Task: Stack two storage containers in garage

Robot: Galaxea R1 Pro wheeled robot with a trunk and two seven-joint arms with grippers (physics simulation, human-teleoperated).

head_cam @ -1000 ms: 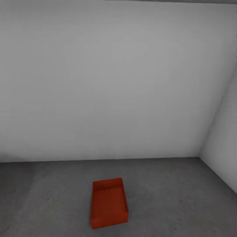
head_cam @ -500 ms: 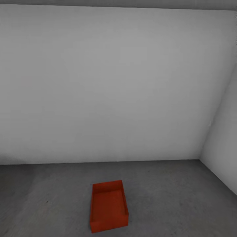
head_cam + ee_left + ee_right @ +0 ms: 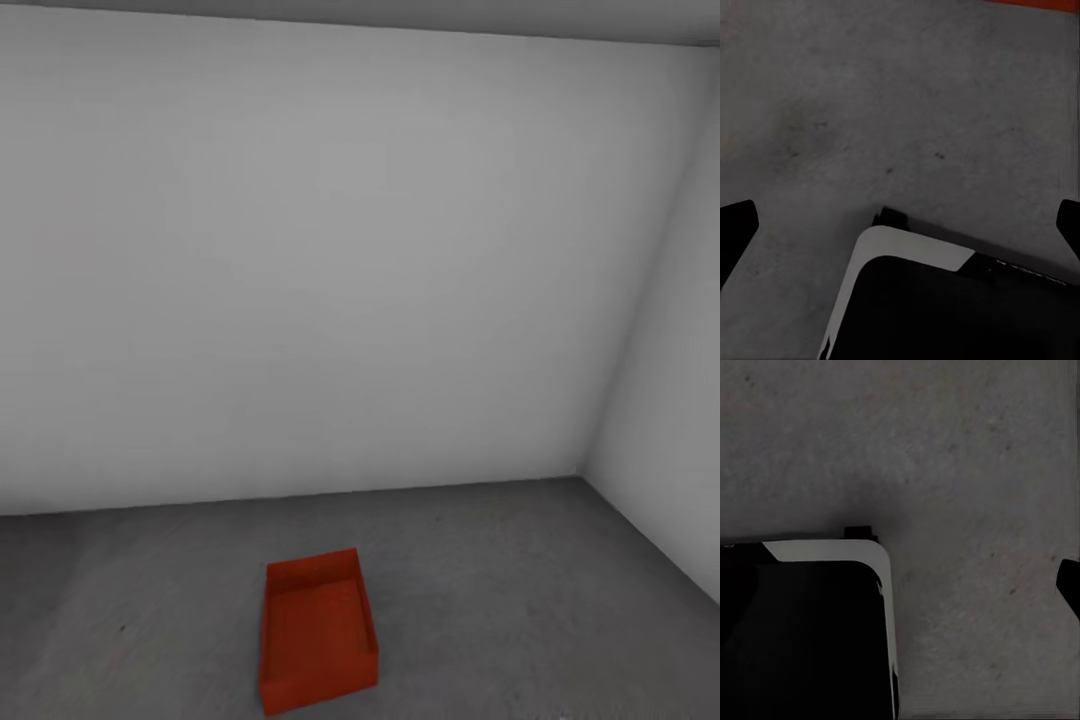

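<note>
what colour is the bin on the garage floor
Orange-red, inside and out; the storage container shows best in the head view.

One orange-red rectangular open-top storage container point(image 3: 318, 630) sits upright on the dark grey mottled concrete floor point(image 3: 500, 600), empty, thin tapered walls, long axis running roughly away from camera, slightly skewed. Well clear of both light-grey garage walls point(image 3: 330, 260). Orange edge sliver in left wrist view point(image 3: 1031, 4).

You are in a bare garage-type room: plain light-grey far wall point(image 3: 330, 260) meets a second grey wall point(image 3: 675, 400) at the far right corner, over a mottled dark grey concrete floor point(image 3: 500, 590). No fittings on either wall.
</note>
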